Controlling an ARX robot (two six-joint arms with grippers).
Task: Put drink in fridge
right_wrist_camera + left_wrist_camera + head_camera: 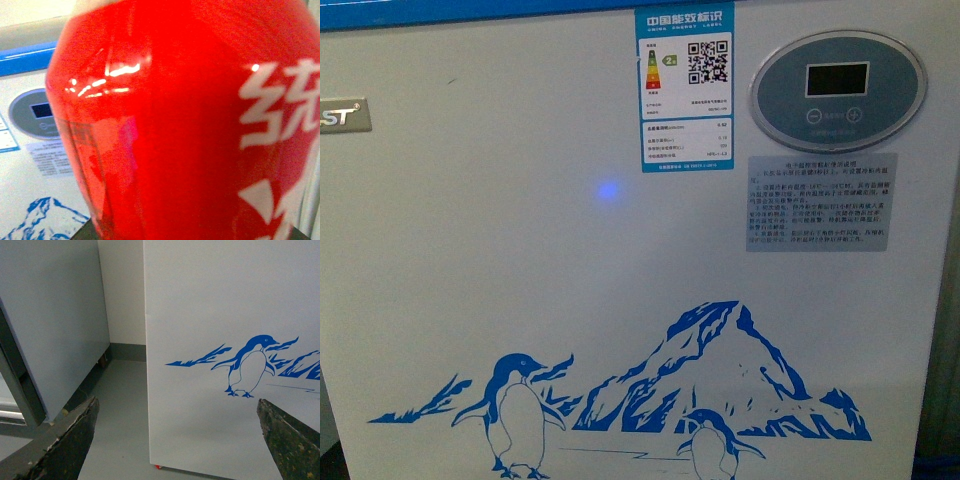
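White fridge (470, 250) has a 中国能效标识 energy sticker (685, 90) and blue penguin decal (520, 410), drink (175, 125) label reads 统, grey floor (120, 405) underneath, left jaws wide apart and empty, right jaws can't tell.

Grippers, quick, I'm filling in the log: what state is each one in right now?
Left gripper: open, holding nothing.
Right gripper: seems shut on the drink, which fills its wrist view; the fingers themselves are hidden.
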